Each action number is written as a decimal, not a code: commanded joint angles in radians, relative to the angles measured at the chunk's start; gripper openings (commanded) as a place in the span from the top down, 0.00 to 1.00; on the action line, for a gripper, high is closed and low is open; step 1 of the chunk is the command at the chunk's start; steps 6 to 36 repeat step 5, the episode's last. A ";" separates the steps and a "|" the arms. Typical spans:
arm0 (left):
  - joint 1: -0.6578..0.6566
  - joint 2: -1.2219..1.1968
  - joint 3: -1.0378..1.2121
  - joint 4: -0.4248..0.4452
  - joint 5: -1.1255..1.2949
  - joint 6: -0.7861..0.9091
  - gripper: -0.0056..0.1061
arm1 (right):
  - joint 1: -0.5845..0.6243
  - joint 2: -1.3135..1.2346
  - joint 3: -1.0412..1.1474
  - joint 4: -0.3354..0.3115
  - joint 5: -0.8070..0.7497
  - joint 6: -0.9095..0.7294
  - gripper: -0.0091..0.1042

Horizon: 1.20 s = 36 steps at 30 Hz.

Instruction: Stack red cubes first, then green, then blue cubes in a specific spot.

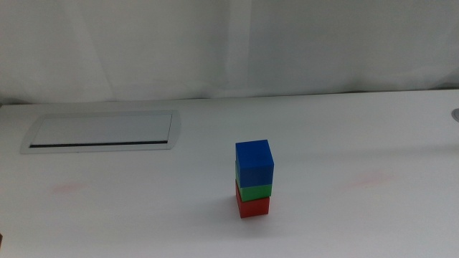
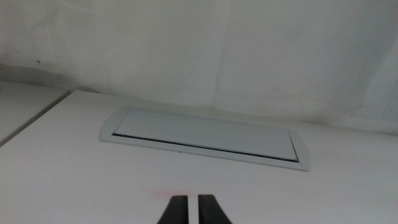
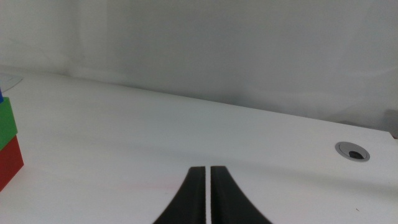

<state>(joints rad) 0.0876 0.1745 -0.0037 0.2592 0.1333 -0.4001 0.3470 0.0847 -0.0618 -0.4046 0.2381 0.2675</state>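
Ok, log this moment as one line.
stack: red cube under green cube under blue cube | left gripper: shut, away | right gripper: shut, away

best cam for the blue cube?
Middle view: the blue cube shows whole, on top of the green cube. Right wrist view catches only a sliver of the blue cube at the picture's edge. Left wrist view shows none of it.

Bright, even, diffuse light; soft shadows, slightly hazy frames.
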 commanded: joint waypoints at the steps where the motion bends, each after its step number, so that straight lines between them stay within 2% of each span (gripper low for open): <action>1: 0.002 -0.003 0.039 -0.006 -0.010 0.000 0.97 | -0.008 -0.006 0.006 -0.003 0.010 -0.005 0.89; 36: 0.002 -0.003 0.039 -0.006 -0.010 0.000 0.97 | -0.008 -0.006 0.006 -0.003 0.010 -0.005 0.89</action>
